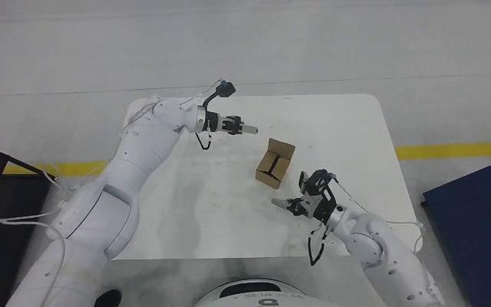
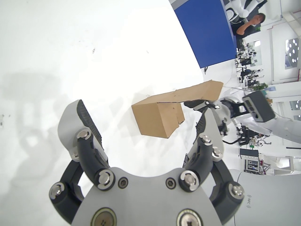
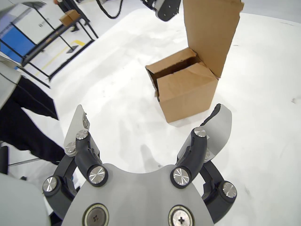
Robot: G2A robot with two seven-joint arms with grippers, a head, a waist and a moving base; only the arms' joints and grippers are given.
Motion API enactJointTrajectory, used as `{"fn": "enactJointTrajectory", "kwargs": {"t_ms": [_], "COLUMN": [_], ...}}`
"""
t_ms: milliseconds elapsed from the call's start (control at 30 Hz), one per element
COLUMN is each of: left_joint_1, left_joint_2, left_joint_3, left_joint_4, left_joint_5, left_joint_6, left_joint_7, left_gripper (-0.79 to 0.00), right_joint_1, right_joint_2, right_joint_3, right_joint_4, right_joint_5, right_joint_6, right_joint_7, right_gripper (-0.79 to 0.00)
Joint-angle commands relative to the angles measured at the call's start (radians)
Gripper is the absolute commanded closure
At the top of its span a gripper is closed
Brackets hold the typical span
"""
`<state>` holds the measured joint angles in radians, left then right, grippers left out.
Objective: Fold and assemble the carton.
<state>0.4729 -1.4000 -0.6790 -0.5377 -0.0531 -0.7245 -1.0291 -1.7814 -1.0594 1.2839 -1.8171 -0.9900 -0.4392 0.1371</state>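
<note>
White table [image 1: 345, 130] | brown carton [image 1: 275, 163] mid-table | grey floor [image 1: 230, 38], yellow line [image 1: 445, 151]

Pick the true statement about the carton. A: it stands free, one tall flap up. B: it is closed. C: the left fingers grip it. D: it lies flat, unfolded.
A: the carton stands on the table, flap raised, left gripper and right gripper apart from it.
</note>
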Motion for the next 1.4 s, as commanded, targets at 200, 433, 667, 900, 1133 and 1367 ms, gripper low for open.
{"fn": "enactJointTrajectory", "kwargs": {"t_ms": [200, 433, 667, 900, 1133, 1367], "left_joint_1": [-0.012, -0.033, -0.054, -0.058, -0.046, -0.057], "left_joint_2": [-0.073, -0.145, -0.173, -0.170, -0.157, -0.158], "left_joint_3": [0.078, 0.114, 0.118, 0.138, 0.197, 0.236], "left_joint_4": [0.075, 0.135, 0.196, 0.216, 0.190, 0.181], "left_joint_5": [0.119, 0.116, 0.088, 0.117, 0.171, 0.203], "left_joint_6": [0.074, 0.118, -0.089, -0.189, -0.208, -0.192], "left_joint_7": [0.199, 0.239, 0.143, 0.122, 0.141, 0.125], "left_gripper": [-0.785, -0.785, -0.785, -0.785, -0.785, -0.785], "right_joint_1": [0.038, 0.059, 0.080, 0.087, 0.092, 0.091], "right_joint_2": [-0.021, -0.032, -0.042, -0.044, -0.045, -0.044], "right_joint_3": [-0.075, -0.105, -0.105, -0.084, -0.075, -0.068], "right_joint_4": [0.092, 0.120, 0.157, 0.188, 0.206, 0.214], "right_joint_5": [-0.099, -0.177, -0.190, -0.177, -0.170, -0.163], "right_joint_6": [0.157, 0.260, 0.337, 0.337, 0.301, 0.229], "right_joint_7": [-0.116, -0.170, -0.205, -0.212, -0.212, -0.213], "right_gripper": [-0.785, -0.785, -0.785, -0.785, -0.785, -0.785]}}
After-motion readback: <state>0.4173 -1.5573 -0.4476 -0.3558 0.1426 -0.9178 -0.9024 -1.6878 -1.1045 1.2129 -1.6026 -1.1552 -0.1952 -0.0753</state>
